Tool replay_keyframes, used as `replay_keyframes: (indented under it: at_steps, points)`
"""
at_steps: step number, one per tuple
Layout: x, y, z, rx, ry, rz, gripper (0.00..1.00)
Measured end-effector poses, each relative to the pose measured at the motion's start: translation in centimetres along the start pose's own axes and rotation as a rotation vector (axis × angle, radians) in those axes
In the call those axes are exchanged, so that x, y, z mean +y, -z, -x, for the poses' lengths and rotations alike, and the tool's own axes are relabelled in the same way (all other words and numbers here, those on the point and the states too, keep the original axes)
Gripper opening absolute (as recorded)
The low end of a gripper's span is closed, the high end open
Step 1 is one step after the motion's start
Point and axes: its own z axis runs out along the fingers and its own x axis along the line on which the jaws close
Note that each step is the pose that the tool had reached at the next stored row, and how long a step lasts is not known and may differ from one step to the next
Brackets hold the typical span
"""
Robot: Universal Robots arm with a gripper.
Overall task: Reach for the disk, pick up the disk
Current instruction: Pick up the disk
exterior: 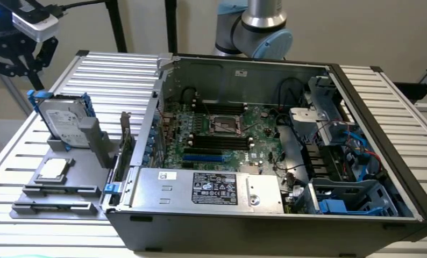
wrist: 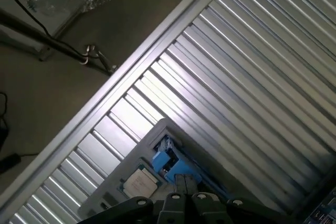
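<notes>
The disk (exterior: pixel 61 119) stands on edge in its grey stand (exterior: pixel 90 141), clear below the gripper (exterior: pixel 26 67), long axis roughly upright toward jaws whose spread I cannot tell.

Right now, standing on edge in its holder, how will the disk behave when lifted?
The disk looks like rigid metal, so probably stiff and heavy for its size. Standing on edge in the grey holder, it may tip if nudged sideways. Its blue rails look smooth plastic, possibly slippery.
</notes>
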Motion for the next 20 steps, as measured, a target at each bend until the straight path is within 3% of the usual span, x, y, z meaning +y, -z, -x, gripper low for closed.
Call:
replay_keyframes:
  at_steps: [20]
  points:
    - [0.00, 0.05, 0.00, 0.0054, 0.358, -0.0049, 0.11]
